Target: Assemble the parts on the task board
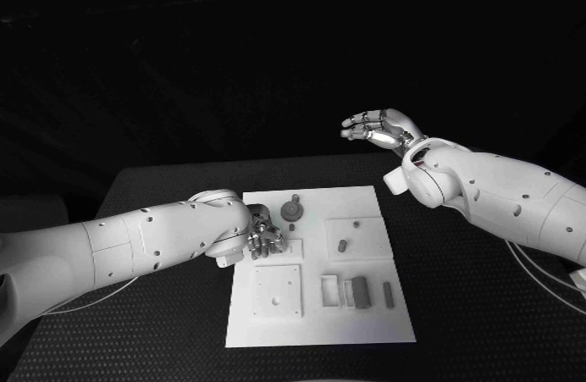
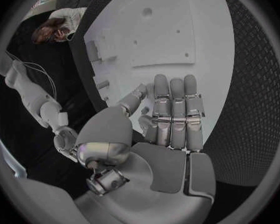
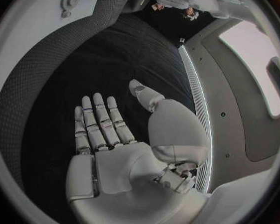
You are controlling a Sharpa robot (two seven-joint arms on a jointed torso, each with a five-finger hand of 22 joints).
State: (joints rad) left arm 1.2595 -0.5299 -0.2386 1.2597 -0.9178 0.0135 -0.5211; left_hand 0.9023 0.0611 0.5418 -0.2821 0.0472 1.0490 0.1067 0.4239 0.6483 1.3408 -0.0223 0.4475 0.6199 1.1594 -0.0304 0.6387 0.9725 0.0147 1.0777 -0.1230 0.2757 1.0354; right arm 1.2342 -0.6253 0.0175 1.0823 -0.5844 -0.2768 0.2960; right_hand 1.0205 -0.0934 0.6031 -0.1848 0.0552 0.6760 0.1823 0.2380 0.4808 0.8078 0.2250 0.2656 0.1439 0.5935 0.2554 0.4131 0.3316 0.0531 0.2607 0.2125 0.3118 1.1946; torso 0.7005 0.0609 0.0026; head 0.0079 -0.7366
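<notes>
My left hand (image 1: 262, 240) low over task board (image 1: 367, 314) left edge, fingers curled, side by side, probably holding something small. Right hand (image 1: 381, 130) raised beyond bench (image 1: 489, 314), spread, empty. Grey parts (image 1: 354, 290) on board.

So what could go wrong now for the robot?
The left hand hangs low over the task board, close to small grey parts. It might knock one out of place. The right hand is open and raised beyond the table's far edge, so it probably cannot steady anything quickly.
</notes>
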